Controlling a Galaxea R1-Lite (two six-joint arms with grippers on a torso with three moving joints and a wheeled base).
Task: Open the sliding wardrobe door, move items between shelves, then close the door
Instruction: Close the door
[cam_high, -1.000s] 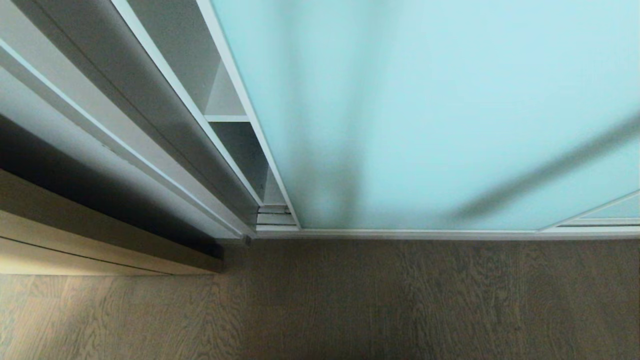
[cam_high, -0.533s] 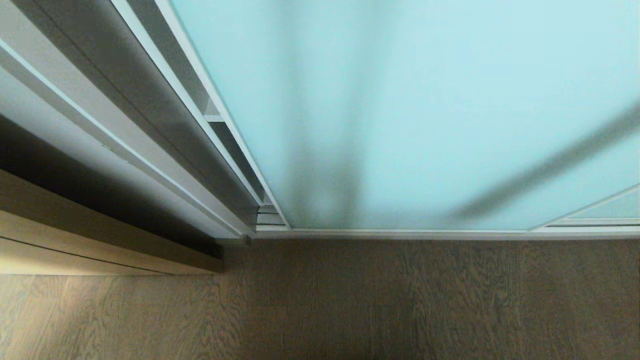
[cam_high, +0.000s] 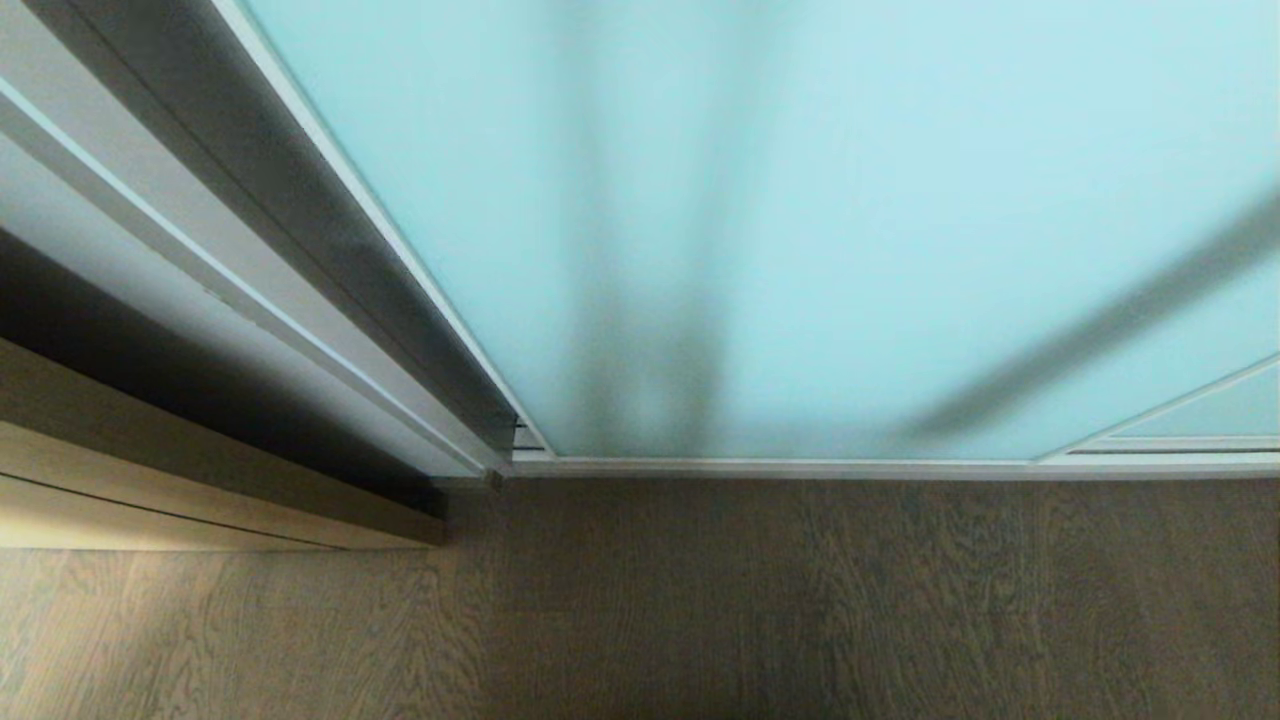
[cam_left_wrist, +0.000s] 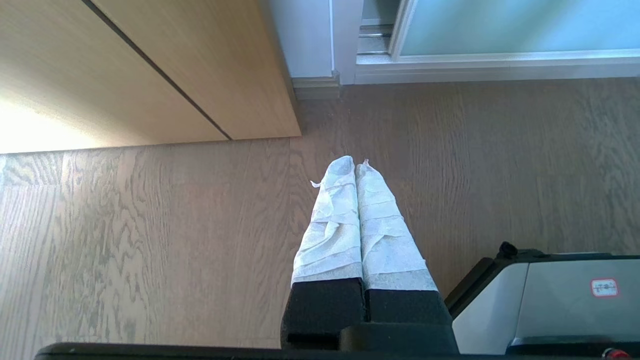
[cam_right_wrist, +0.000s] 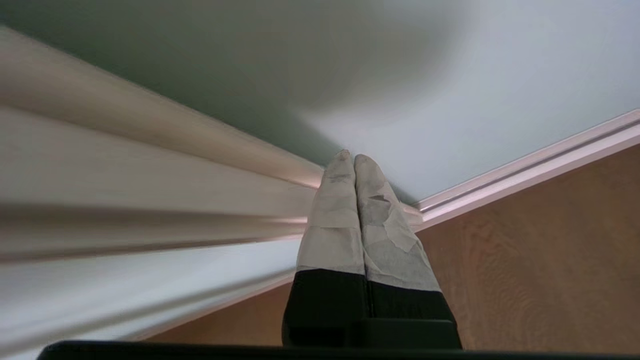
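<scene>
Filling most of the head view, the sliding wardrobe door (cam_high: 800, 220), a frosted pale blue glass panel in a thin silver-white frame, stands almost shut: its leading edge lies right beside the wardrobe's side frame (cam_high: 330, 290) on the robot's left, with only a sliver of the bottom track (cam_high: 525, 437) showing between them. A second glass panel (cam_high: 1210, 410) peeks out at the far right. No shelves and no cushion can be seen; the door hides the wardrobe's inside. The right gripper (cam_right_wrist: 348, 156) has its taped fingers pressed together with nothing between them, and their tips sit against or just at the door's glass beside its frame edge, low near the wooden floor (cam_right_wrist: 540, 250); whether they actually touch cannot be made out. The left gripper (cam_left_wrist: 355, 162) hangs by the robot's side above the floor, pinched closed and empty, near a light wooden cabinet (cam_left_wrist: 175, 65) and the robot's base (cam_left_wrist: 550, 300). Judging from how things lie, closing the door appears to be the step in hand and nearly finished, with only a last small push left; whether the cushion was moved between shelves cannot be checked from here.
</scene>
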